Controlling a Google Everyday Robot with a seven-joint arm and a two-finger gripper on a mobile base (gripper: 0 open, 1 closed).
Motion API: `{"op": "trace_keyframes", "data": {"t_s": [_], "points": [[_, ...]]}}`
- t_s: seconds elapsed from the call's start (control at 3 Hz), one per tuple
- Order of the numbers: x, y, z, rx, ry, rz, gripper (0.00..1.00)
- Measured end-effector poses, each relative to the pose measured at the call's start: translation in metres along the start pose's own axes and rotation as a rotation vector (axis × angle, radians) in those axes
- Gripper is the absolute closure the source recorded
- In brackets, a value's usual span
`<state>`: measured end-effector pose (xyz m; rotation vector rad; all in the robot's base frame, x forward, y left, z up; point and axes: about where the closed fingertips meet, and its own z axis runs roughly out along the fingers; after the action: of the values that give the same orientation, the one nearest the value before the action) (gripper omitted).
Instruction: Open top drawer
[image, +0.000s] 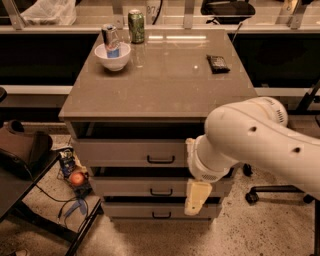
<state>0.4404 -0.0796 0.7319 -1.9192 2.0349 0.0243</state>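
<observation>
The top drawer is the widest grey-taupe front, right under the tabletop, with a small dark wire handle at its centre. A dark gap shows above its front. Two narrower drawers sit below it with like handles. My white arm reaches in from the right and crosses the cabinet's front. My pale gripper hangs down in front of the right part of the two lower drawers, below and to the right of the top drawer's handle. It touches no handle.
On the tabletop stand a white bowl holding a can, a green can and a small dark object. A dark bag and a red ball with cables lie left. A chair base stands right.
</observation>
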Motion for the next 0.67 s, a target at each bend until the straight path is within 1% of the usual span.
{"op": "trace_keyframes", "data": {"t_s": [0.33, 0.67], "points": [[-0.0031, 0.0012, 0.0047, -0.001, 0.002, 0.000, 0.00], [-0.0075, 0.0000, 0.0131, -0.013, 0.035, -0.014, 0.00]]}}
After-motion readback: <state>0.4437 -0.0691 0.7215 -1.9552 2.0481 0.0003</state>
